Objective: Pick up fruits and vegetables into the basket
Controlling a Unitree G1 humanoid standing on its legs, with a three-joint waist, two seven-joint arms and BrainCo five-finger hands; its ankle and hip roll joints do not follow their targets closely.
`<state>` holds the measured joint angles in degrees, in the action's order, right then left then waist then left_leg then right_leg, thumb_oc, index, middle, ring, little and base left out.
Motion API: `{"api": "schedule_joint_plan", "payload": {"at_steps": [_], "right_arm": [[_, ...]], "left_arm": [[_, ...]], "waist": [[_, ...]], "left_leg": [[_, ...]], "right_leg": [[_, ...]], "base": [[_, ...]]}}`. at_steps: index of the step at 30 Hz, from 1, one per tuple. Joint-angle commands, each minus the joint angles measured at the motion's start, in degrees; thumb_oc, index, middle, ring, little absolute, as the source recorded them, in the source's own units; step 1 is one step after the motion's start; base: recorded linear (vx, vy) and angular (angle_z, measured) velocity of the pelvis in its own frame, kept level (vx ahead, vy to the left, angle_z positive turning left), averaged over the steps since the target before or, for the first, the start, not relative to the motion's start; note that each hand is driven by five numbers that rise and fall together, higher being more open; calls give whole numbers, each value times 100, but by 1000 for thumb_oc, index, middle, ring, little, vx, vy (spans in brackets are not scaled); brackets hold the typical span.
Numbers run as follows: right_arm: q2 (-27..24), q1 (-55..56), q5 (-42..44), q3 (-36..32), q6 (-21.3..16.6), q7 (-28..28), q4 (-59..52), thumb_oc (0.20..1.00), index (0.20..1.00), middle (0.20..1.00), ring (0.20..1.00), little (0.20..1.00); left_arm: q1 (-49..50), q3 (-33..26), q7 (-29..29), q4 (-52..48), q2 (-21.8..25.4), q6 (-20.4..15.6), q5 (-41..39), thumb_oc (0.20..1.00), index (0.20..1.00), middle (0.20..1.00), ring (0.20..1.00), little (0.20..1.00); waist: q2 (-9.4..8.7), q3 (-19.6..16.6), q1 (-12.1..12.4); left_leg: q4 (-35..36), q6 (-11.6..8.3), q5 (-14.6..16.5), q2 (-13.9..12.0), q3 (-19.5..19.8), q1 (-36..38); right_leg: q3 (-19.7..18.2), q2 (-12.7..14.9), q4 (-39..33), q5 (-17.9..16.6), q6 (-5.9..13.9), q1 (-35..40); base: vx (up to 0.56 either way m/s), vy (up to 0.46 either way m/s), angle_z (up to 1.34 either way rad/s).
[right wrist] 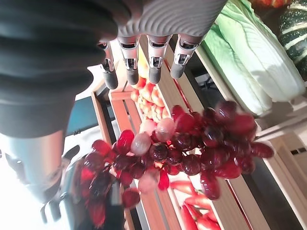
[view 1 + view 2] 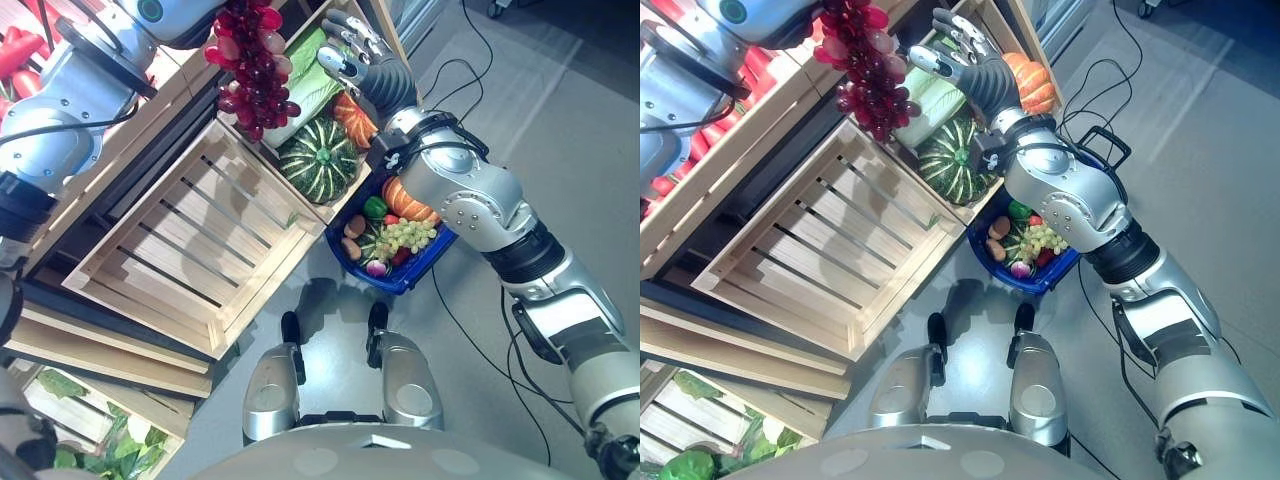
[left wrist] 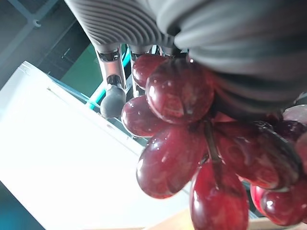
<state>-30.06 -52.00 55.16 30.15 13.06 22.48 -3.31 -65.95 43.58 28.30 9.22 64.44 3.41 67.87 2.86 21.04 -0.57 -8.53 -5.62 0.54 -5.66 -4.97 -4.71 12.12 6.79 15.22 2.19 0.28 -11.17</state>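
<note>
A bunch of red grapes (image 2: 255, 80) hangs in the air over the wooden produce shelves, dangling from my left hand (image 3: 111, 72), whose fingers close round its top. My right hand (image 2: 360, 65) is held up just right of the bunch, open, with straight fingers (image 1: 153, 62) pointing toward the grapes (image 1: 192, 148) and a small gap between. The blue basket (image 2: 400, 282) sits below my right forearm. It holds green grapes, a green pepper, an orange pumpkin and several small vegetables.
An empty slatted wooden crate (image 2: 200, 250) lies below the grapes. A striped green squash (image 2: 318, 158), a pale cabbage (image 2: 315, 80) and an orange pumpkin (image 2: 1025, 80) fill the crate under my right hand. Red peppers (image 2: 15, 55) lie far left, leafy greens (image 2: 100, 440) below.
</note>
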Motion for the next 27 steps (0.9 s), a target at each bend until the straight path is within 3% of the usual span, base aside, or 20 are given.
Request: {"api": "schedule_joint_plan", "payload": {"at_steps": [1, 8, 14, 19, 27], "right_arm": [[418, 457, 67, -39, -188, 69, -63, 1000, 1000, 1000, 1000, 1000], [625, 646, 212, 106, -3, -230, -182, 1000, 1000, 1000, 1000, 1000], [803, 665, 833, 348, 112, -877, -406, 1000, 1000, 1000, 1000, 1000], [847, 766, 930, 446, 118, -1231, -735, 1000, 1000, 1000, 1000, 1000], [576, 946, 475, 597, 576, -1506, -1164, 1000, 1000, 1000, 1000, 1000]], "left_arm": [[367, -42, 169, -325, -187, 124, 230, 200, 200, 200, 200, 200], [878, -224, -28, -687, -360, -253, 351, 200, 200, 200, 200, 200], [1025, -145, -95, -862, -559, -474, 404, 200, 200, 200, 200, 200], [1176, -153, -171, -883, -544, -467, 395, 200, 200, 200, 200, 200], [1557, -303, -213, -813, -338, -360, 331, 200, 200, 200, 200, 200]], "waist": [[-252, -886, 2], [-253, -1140, 52], [-281, -1244, 77], [-297, -1305, 78], [-299, -1342, 27]], "left_leg": [[-13, 325, 136, 384, -161, 98], [121, 336, 163, 392, -130, 389], [256, 342, 170, 384, -136, 626], [352, 333, 158, 351, -167, 769], [387, 330, 140, 321, -221, 878]], "right_leg": [[83, 2, -454, 209, 253, 851], [72, -14, -595, 200, 303, 1130], [59, -47, -714, 191, 342, 1345], [47, -59, -790, 166, 382, 1454], [4, -69, -804, 154, 417, 1516]], "base": [[100, 8, 1], [114, 7, 1], [65, -9, 3], [52, -14, 1], [19, 0, -4]]}}
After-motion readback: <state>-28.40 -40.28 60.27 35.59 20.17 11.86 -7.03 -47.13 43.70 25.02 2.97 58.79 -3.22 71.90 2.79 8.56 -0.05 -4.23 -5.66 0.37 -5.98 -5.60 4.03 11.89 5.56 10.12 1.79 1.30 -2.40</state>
